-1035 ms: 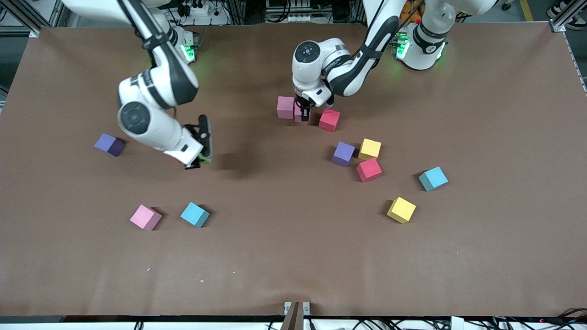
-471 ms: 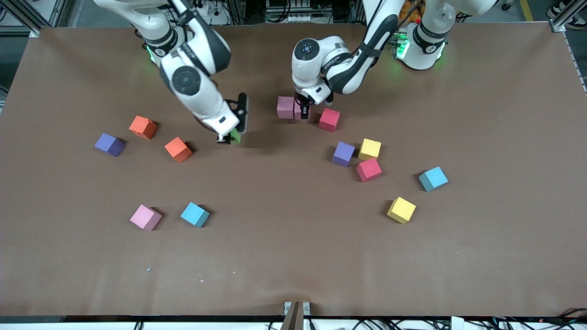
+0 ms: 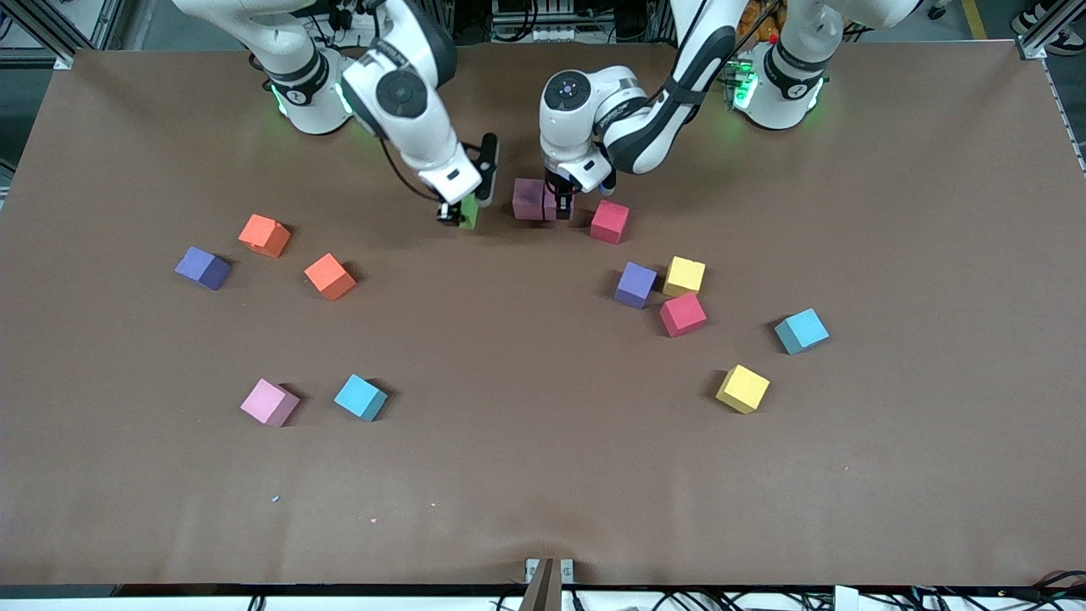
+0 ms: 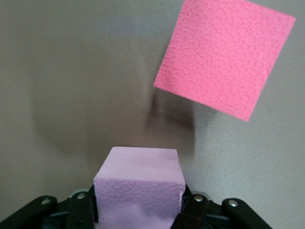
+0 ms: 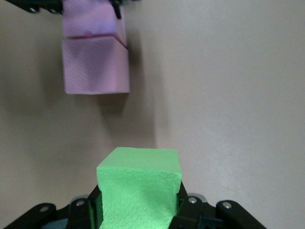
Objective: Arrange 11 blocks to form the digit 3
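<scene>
Right end effector (image 3: 458, 214) is clamped on a green block (image 5: 138, 191), just beside the pink block (image 3: 528, 198) on the bench (image 3: 543, 475). Left end effector (image 3: 560, 206) is clamped on a second pink block (image 4: 139, 188) touching the first; the red block (image 3: 609, 221) lies just beside it.

Bright even overhead light, soft shadows, wrist foregrounds blurred

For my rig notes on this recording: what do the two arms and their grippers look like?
Both arms have glossy white shells with black joint bands and round dark caps on the joints, and a green light glows at each base. The left gripper and right gripper are black with two fingers. A thin black cable runs along each arm.
</scene>
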Controlling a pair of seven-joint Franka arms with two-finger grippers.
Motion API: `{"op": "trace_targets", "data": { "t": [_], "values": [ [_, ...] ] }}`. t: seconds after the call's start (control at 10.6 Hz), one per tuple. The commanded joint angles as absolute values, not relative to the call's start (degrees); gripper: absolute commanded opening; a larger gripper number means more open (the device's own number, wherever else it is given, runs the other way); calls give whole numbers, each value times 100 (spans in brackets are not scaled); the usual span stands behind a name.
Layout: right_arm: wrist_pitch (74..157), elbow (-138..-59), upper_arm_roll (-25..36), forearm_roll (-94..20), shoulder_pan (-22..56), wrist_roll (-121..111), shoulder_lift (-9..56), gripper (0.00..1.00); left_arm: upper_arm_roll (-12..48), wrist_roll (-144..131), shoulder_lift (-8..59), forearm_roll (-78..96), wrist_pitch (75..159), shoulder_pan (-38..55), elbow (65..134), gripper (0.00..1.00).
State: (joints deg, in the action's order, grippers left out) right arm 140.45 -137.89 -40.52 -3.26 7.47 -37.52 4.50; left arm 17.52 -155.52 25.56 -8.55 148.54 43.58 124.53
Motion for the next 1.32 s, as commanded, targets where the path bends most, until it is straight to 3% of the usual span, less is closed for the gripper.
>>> {"op": "trace_targets", "data": {
  "t": [0.0, 0.09, 0.47, 0.75, 0.94, 1.22],
  "values": [
    [14185, -13975, -4280, -352, 808, -3349, 193, 37, 1802, -15829, 2725, -1002, 14950, 4430, 12542, 96],
    [14255, -13992, -4289, -343, 913, -3288, 228, 37, 1793, -15820, 2672, -1011, 14828, 4525, 12525, 100],
    [14790, -14019, -4289, -168, 1063, -3234, 728, 37, 1802, -15733, 1962, -1371, 13986, 4509, 12560, 100],
    [14950, -13975, -4280, 594, 1107, -2710, 1159, 37, 1802, -15618, 1487, -1345, 13686, 4176, 12516, 100],
    [15056, -13931, -4280, 1525, 1107, -1903, 1466, 37, 1802, -15356, 1424, -1327, 13658, 3834, 12411, 100],
    [15064, -13843, -4271, 1740, 1116, -1626, 1564, 38, 1810, -14312, 1537, -1249, 13684, 3245, 12331, 100]
  ]
}}
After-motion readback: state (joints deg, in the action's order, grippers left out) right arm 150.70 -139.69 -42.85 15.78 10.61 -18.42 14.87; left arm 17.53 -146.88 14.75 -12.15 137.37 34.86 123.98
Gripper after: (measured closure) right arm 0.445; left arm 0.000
